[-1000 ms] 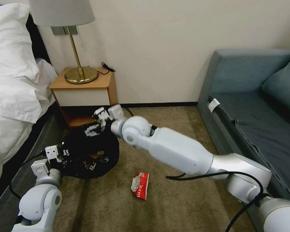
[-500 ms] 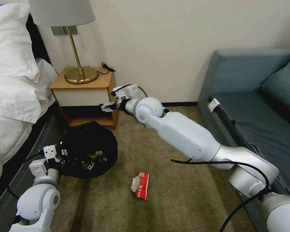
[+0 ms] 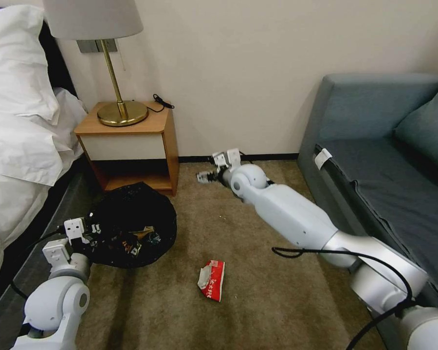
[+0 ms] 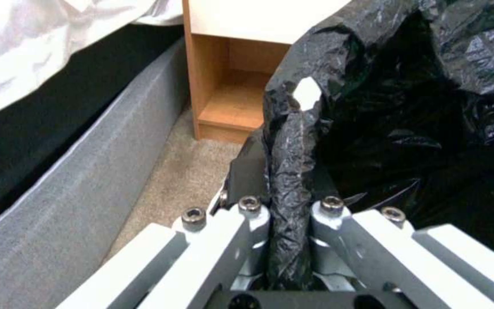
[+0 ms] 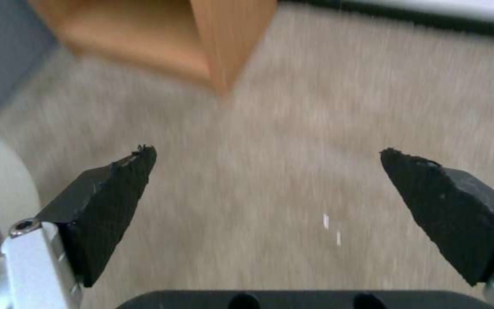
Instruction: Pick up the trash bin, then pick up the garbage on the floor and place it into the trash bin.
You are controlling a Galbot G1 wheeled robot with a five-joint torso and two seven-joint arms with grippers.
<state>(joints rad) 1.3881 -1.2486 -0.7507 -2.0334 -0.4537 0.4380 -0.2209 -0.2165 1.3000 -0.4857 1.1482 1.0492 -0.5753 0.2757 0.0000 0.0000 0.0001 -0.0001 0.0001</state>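
The left gripper (image 3: 90,228) is clamped on the bagged rim of the bin (image 3: 131,223), which sits on the carpet (image 3: 258,291) just in front of the nightstand (image 3: 126,141), with litter pieces inside. The right gripper (image 3: 204,176) hangs empty over the carpet near the wall, its pads (image 5: 115,189) spread wide. A red-and-white wrapper (image 3: 211,279) lies on the floor, apart from the bin.
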